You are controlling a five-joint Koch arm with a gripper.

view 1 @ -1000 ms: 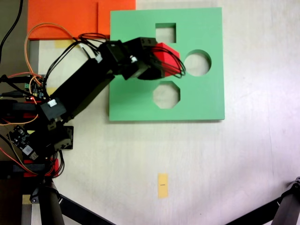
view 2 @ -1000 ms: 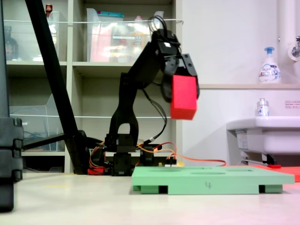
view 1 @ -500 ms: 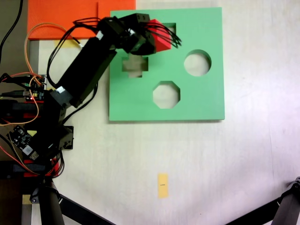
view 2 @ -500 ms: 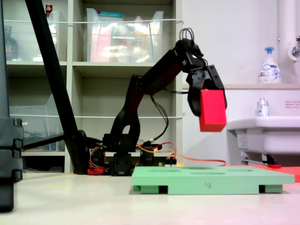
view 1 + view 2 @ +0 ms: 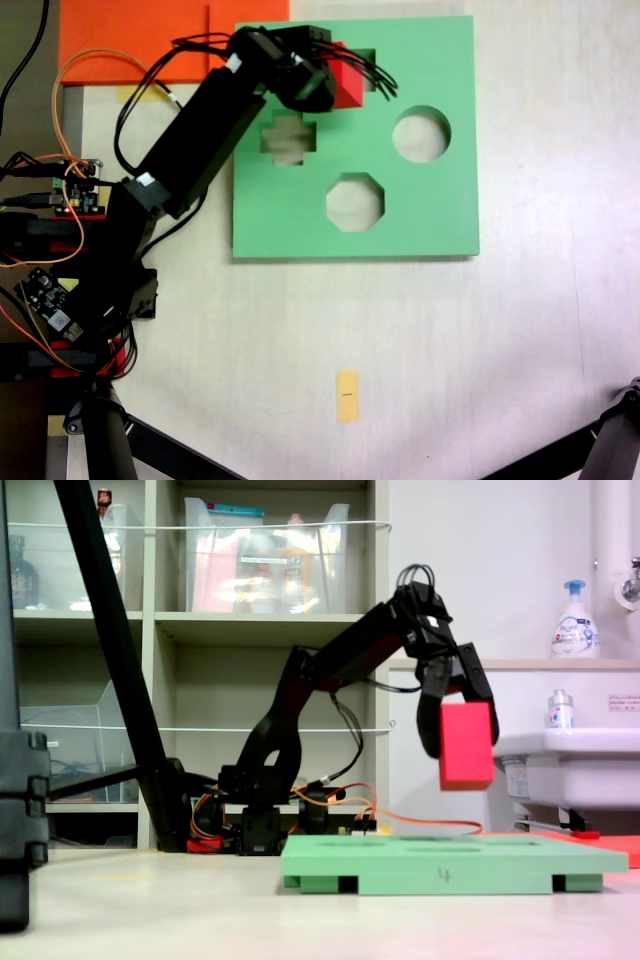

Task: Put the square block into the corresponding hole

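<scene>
My gripper (image 5: 335,80) (image 5: 452,730) is shut on the red square block (image 5: 348,82) (image 5: 467,746). In the second exterior view the block hangs well above the green foam board (image 5: 450,865), tilted slightly. In the first exterior view it overlaps the left part of the square hole (image 5: 366,56) at the board's (image 5: 420,210) top edge, hiding most of it. The cross-shaped cutout (image 5: 288,139) shows below the arm.
The board also has a round cutout (image 5: 421,134) and an octagonal cutout (image 5: 354,201). Orange foam sheets (image 5: 140,35) lie at the first exterior view's top left. Wires and a circuit board (image 5: 75,190) sit by the arm's base. A small yellow tag (image 5: 347,395) lies on the table.
The arm swung the block from over the board's middle toward the square hole, then lowered it somewhat. The cross-shaped cutout became uncovered.
</scene>
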